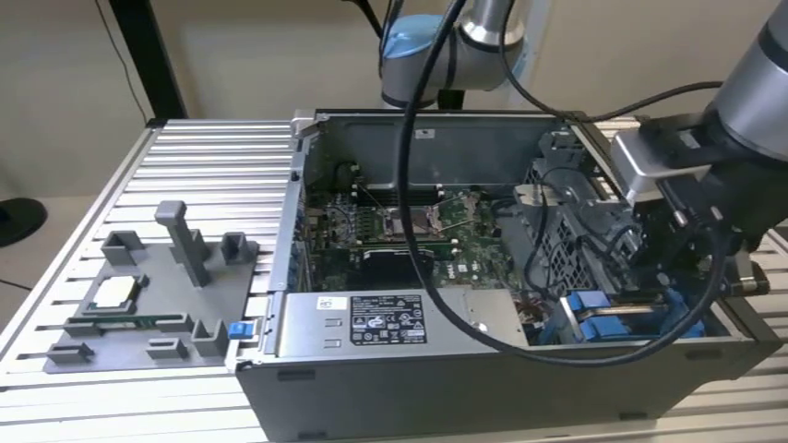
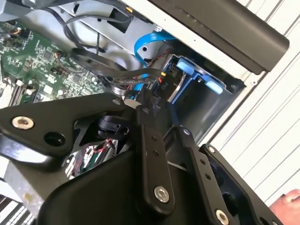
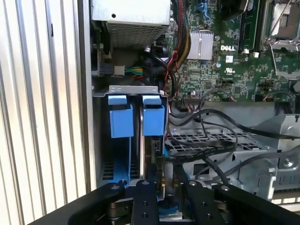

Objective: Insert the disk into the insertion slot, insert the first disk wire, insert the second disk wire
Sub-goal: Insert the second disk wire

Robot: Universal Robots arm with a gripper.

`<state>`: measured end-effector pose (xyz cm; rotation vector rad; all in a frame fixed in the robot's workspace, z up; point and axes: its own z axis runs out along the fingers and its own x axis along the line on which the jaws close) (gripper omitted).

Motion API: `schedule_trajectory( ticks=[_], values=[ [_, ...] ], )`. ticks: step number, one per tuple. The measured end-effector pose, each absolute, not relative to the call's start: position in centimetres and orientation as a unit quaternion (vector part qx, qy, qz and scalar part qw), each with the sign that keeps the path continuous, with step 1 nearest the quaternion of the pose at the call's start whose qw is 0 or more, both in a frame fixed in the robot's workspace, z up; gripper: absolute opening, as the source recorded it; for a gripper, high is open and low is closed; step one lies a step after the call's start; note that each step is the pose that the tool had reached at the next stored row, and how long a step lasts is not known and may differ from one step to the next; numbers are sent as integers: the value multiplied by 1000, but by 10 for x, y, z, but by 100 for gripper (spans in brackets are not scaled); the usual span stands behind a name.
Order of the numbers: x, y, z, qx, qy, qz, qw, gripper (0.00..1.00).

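The tool (image 3: 164, 190) hangs low over the open computer case (image 1: 295, 277), at about 4 o'clock in the exterior view, and I cannot tell whether it is open or closed. It sits right above the insertion slot (image 3: 104, 154), a bay with a grey metal wall in that same corner of the case.

Two bright blue tabs (image 3: 121, 117) stand side by side at the mouth of the bay. Under one of them the disk (image 3: 151, 154) shows as a thin edge standing upright inside the slot, just beside the tool. Several black cables (image 3: 206, 150) loop across the perforated cage next to the bay, and one runs close past the tool's tip in the second wrist view.

One large grey metal box (image 1: 369, 323) lies along the case's front at 6 o'clock and carries a small white sticker and a larger black-and-white one (image 1: 388, 321) of fine print, too small to make out. A single small white label (image 1: 425, 134) sits on the far wall at 12 o'clock. The green motherboard (image 3: 220, 70) bears white lettering and one small white sticker (image 3: 228, 59).

On the ribbed tabletop (image 1: 221, 166), at 9 o'clock, lies one grey fixture (image 1: 136, 346) with upright posts
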<state>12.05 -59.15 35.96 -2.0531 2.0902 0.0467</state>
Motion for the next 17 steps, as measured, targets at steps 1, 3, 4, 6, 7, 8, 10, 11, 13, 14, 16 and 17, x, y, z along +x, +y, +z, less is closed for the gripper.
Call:
schedule_trajectory(
  ticks=[1, 3, 4, 6, 7, 8, 10, 11, 13, 14, 16, 17],
  values=[
    [121, -591, 365, -697, 709, 16, 105, 100],
    [121, -591, 374, -697, 709, 16, 105, 100],
    [121, -591, 378, -697, 709, 16, 105, 100],
    [121, -591, 387, -697, 709, 16, 105, 100],
    [121, -591, 392, -697, 709, 16, 105, 100],
    [121, -591, 395, -697, 709, 16, 105, 100],
    [121, -591, 398, -697, 709, 16, 105, 100],
    [121, -591, 398, -697, 709, 16, 105, 100],
    [121, -591, 398, -697, 709, 16, 105, 100],
    [121, -591, 398, -697, 709, 16, 105, 100],
    [121, -591, 398, -697, 709, 16, 105, 100],
    [121, -591, 398, -697, 709, 16, 105, 100]
  ],
)
